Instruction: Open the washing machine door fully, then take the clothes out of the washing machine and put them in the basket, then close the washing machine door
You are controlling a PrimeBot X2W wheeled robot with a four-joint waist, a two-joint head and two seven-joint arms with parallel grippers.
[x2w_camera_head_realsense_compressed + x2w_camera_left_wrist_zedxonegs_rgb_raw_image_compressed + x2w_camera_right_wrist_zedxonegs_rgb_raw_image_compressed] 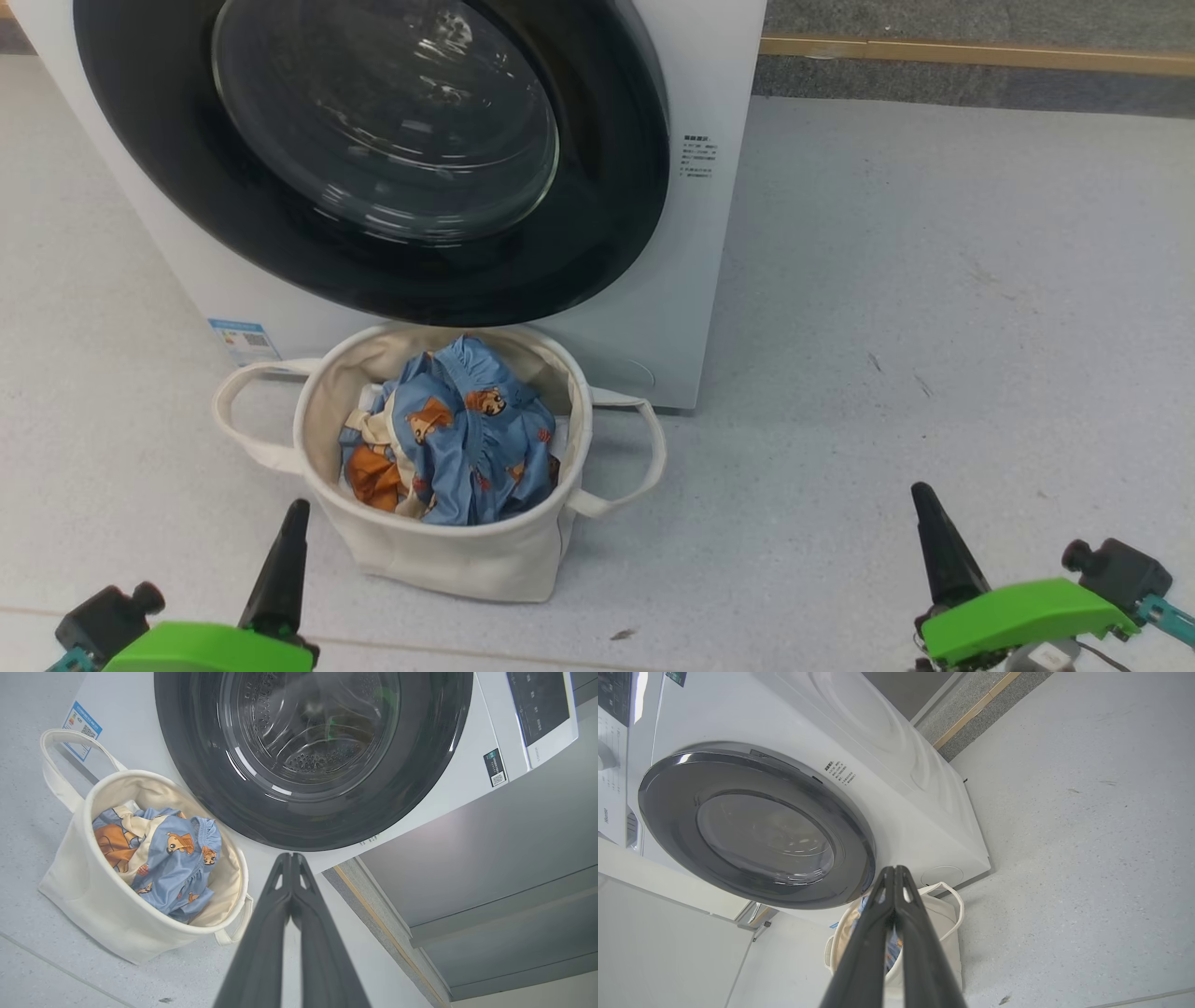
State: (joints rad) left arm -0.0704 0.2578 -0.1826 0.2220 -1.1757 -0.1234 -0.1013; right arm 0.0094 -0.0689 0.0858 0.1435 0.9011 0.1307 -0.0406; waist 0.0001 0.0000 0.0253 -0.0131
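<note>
The white washing machine [691,299] stands ahead with its round black door [597,233] lying shut against its front; the same door [210,784] [668,798] faces both wrist cameras. Right in front of it sits the cream basket [467,560] [93,900] [948,947]. Inside lie the blue bear-printed clothes [467,439] [173,858]. My left gripper [297,509] [290,856] is shut and empty, low at the basket's left. Far to the right over bare floor, my right gripper [922,490] [894,869] is shut and empty too.
Grey speckled floor [934,327] spreads to the right of the machine. A yellow strip [980,51] runs along the far wall base. The basket's looped handles [243,411] stick out on both sides. A grey panel [490,868] stands beside the machine.
</note>
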